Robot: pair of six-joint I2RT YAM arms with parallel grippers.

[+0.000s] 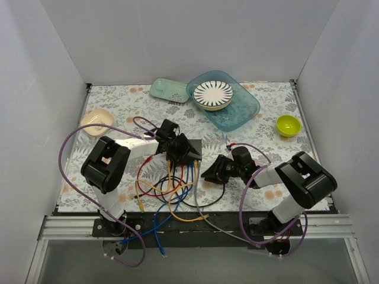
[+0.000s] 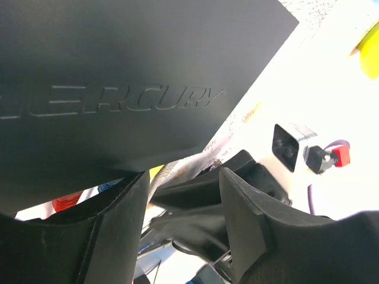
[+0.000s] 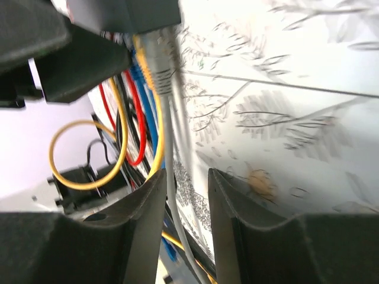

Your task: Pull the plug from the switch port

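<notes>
The switch (image 1: 188,148) is a flat black box at the table's middle, with yellow, red, blue, black and grey cables leaving its near edge. My left gripper (image 1: 173,149) reaches over it to its near right corner. In the left wrist view the switch top (image 2: 118,77) fills the upper frame and the left gripper (image 2: 185,177) is open just below it, holding nothing. My right gripper (image 1: 207,173) is near the switch's right corner. In the right wrist view the right gripper (image 3: 186,177) is open. The grey cable (image 3: 172,195) runs between its fingers, down from the grey plug (image 3: 157,62) seated in the switch (image 3: 133,15).
A teal tray (image 1: 243,112) holds a striped plate (image 1: 213,94) at the back. A green dish (image 1: 169,90) lies beside it. A yellow-green bowl (image 1: 288,125) is at the right and a cream bowl (image 1: 96,121) at the left. Loose cables (image 1: 172,195) loop toward the table's front edge.
</notes>
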